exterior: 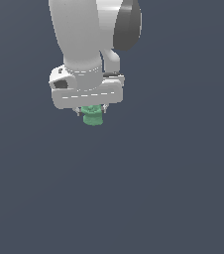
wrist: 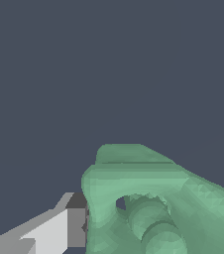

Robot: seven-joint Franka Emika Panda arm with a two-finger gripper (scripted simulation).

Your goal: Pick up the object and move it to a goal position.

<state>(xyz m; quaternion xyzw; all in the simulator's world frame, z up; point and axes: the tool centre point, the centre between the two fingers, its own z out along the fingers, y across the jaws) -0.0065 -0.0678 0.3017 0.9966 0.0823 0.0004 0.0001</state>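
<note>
Outside, our gripper pinches the object just under the white bar, nothing visibly beneath it. At the wrist, one finger presses its lumpy green side — the other is hidden. We should carry slowly — the goal isn't visible, and a matte lump could twist.

The exterior view looks from well back at the arm, the tool near its centre; the wrist view sits right beside the green object, which both views share, at its five o'clock
</note>
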